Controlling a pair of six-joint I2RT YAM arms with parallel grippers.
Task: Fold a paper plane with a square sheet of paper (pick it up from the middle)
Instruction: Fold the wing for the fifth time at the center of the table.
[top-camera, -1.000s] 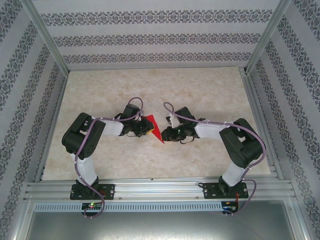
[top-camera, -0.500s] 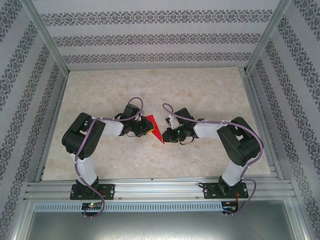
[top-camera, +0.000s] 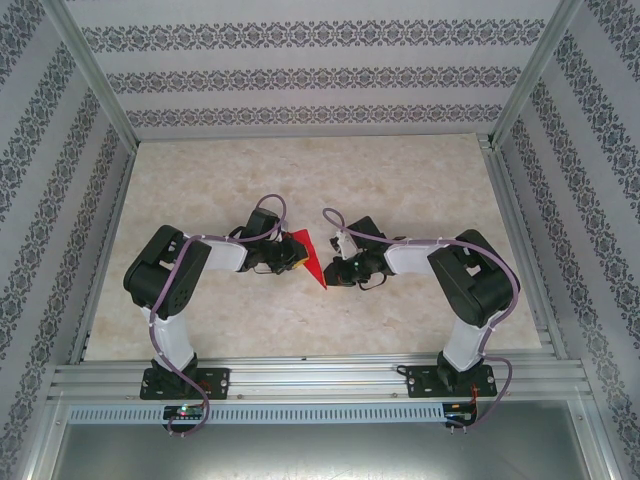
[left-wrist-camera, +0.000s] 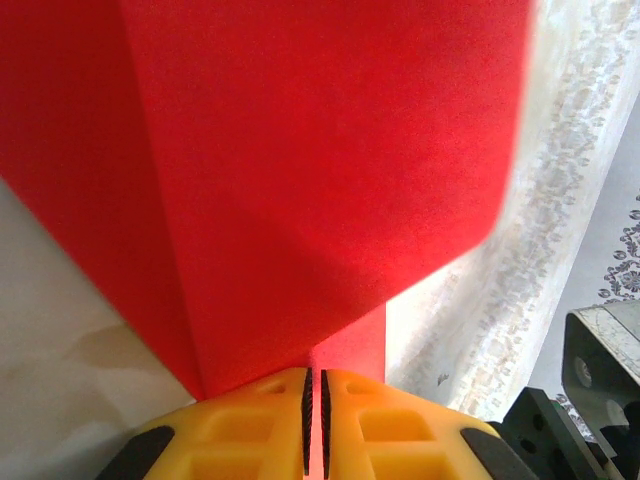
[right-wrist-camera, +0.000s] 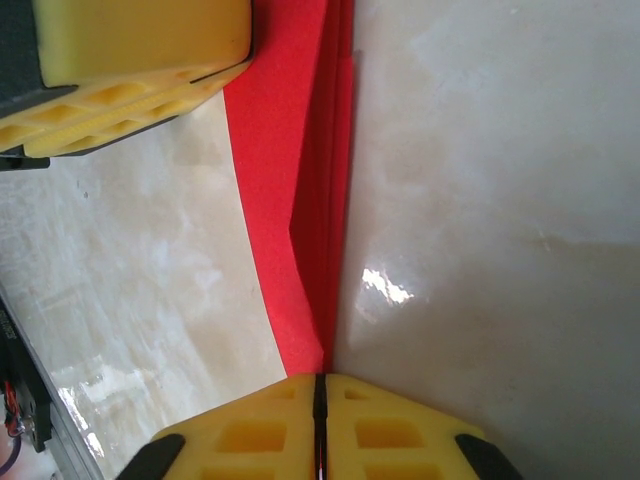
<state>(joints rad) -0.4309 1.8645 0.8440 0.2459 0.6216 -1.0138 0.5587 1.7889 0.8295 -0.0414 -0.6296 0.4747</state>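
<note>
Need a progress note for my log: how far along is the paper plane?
Done: the paper is creased into a layered, pointed shape. In hand: the left end effector and right end effector are both shut on it. Remaining: probably the last folds to slim it into a dart.

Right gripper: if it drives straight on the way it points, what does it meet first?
The folded red paper that the right gripper pinches; beyond it, the left gripper sits slightly aside, depth unclear.
</note>
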